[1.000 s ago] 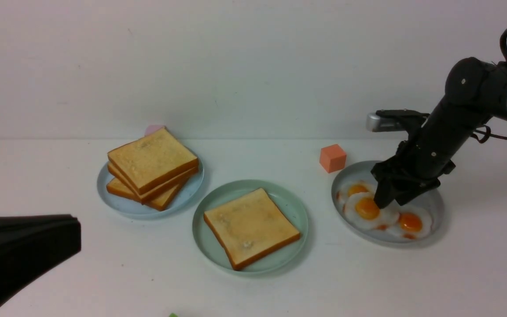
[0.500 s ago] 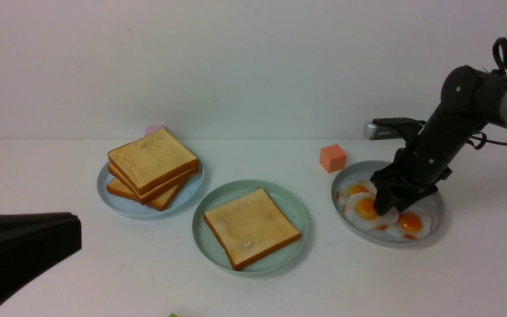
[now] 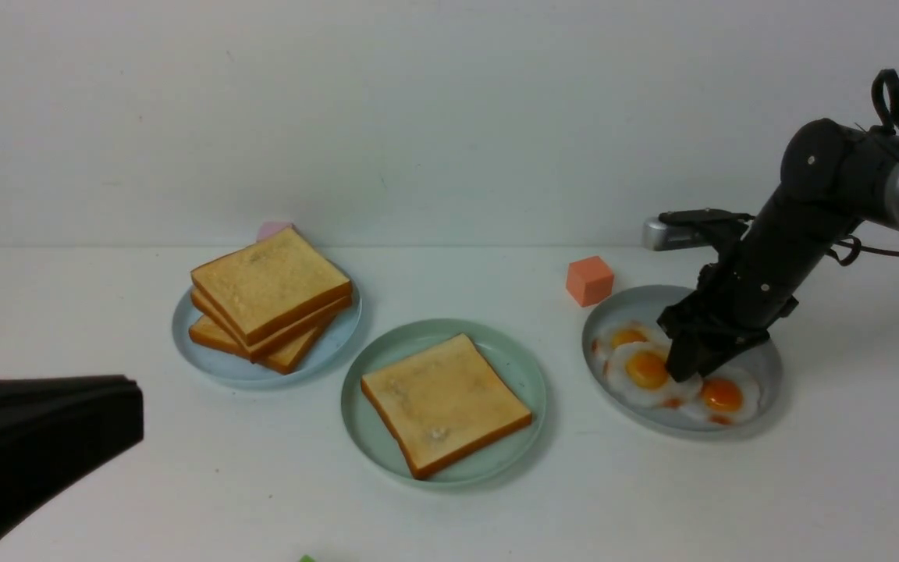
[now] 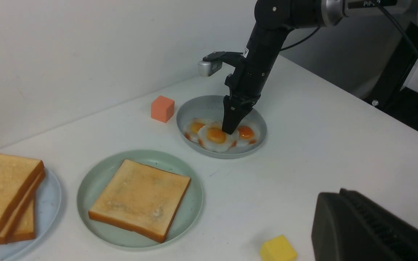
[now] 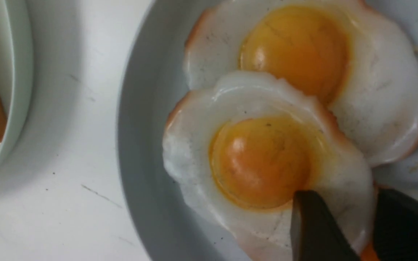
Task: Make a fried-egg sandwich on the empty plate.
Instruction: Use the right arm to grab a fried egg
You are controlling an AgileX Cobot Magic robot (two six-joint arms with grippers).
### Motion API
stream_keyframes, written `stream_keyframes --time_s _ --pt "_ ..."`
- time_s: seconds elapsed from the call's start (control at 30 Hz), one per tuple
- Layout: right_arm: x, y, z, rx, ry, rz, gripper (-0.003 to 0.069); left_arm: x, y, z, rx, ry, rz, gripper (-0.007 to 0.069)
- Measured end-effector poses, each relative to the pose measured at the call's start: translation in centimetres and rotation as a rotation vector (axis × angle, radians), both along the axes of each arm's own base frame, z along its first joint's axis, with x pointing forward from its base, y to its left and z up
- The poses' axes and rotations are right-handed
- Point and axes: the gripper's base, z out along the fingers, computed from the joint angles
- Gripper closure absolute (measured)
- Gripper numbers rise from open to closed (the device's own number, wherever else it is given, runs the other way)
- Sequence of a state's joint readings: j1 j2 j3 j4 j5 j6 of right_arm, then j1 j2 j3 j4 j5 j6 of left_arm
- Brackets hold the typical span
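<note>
A plain white wall (image 3: 418,117) rises behind the white tabletop (image 3: 652,499).

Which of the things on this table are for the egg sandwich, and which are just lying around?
For the job: mint-green plate, toast slice on it, fried egg at the right hand, toast stack.
Lying about: orange cube, yellow cube, pink object, two other eggs.
</note>
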State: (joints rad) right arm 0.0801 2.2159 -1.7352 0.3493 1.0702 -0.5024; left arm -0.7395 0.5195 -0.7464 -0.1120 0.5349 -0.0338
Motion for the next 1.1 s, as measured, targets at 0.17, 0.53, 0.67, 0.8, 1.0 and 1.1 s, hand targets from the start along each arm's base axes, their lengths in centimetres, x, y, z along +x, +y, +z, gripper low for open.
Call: stream_keyframes --time_s 0.17,0.53,0.67,0.8,1.0,1.1 --pt "0.0 0.0 0.0 -0.001 -0.004 0.006 0.0457 0.0 0.0 0.0 0.0 0.0 0.0 0.0638" --pt "-0.3 0.0 1.7 0.006 -0.027 0.006 0.0645 0.0 0.0 0.0 0.006 -0.005 0.002 0.0638" --pt "-0.8 0.0 3.7 0.011 -0.055 0.009 0.0669 0.0 0.0 0.0 0.007 -0.006 0.003 0.0638" --pt "-1.1 0.1 4.6 0.02 -0.06 0.01 0.0669 0.0 0.0 0.0 0.008 -0.008 0.004 0.0638" --pt "-1.9 0.8 4.6 0.032 0.029 0.014 0.0662 0.0 0.0 0.0 0.009 -0.009 0.004 0.0638" --pt "-2.4 2.2 4.6 -0.009 0.037 0.067 0.0657 0.0 0.0 0.0 0.009 -0.009 0.004 0.0638"
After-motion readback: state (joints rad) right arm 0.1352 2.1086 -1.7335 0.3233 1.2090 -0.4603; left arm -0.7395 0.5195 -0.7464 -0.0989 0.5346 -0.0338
